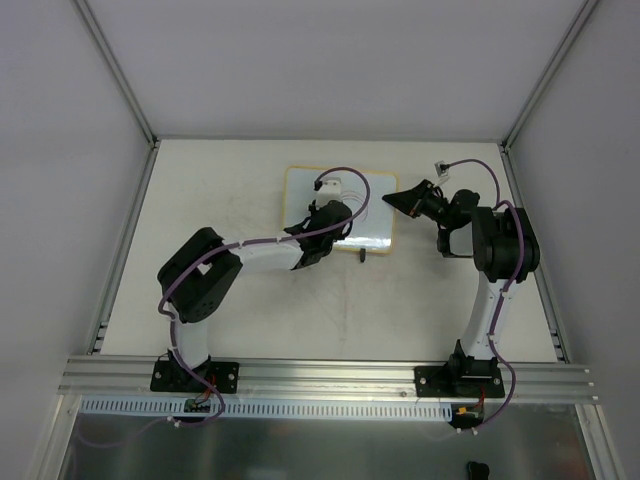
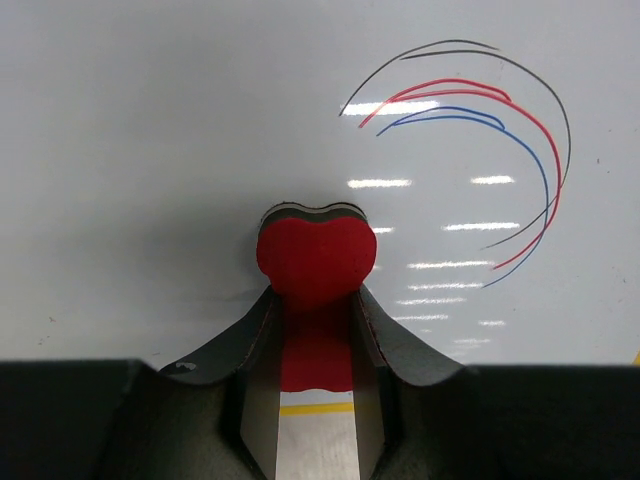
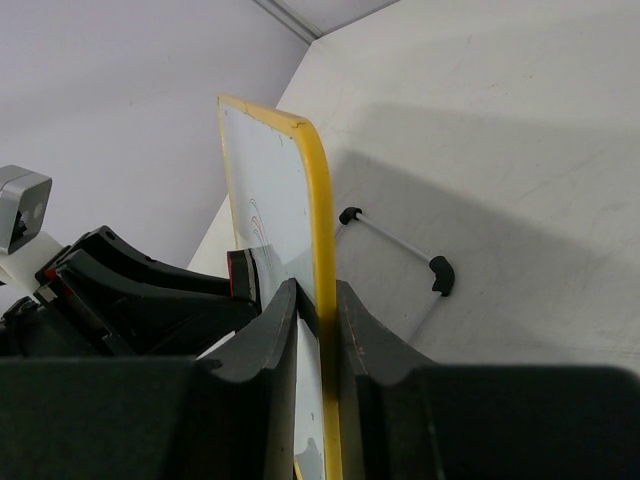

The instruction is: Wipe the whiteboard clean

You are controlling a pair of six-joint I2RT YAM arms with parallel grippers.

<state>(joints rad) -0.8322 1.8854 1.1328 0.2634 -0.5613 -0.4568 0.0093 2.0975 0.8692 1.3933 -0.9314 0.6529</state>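
Top external: the whiteboard (image 1: 300,190) sits mid-tabletop (image 1: 230,190), long axis left-right. The left claw (image 1: 338,222) is over the board's middle. The right claw (image 1: 395,203) is at the board's right edge. The left arm is the one over the writing surface, and the right only reaches the rim. Faint arcs show toward the board's right half.

Left wrist: the claw is closed tight on a red eraser (image 2: 316,258), both fingers pinching its waist and its lobed head pointing at the board face. Pen arcs (image 2: 505,125) in black, red and blue lie ahead of the eraser and off to its right, well apart from it. The board face directly under the eraser is blank. Judgement: the wipe has to travel toward the board's right edge to meet the ink.

Right wrist: this claw is clamped on the board's yellow frame (image 3: 320,200), one finger on each face, seemingly steadying it. A wire stand with a black foot (image 3: 440,275) sits behind the board. Exact board tilt: cannot tell.
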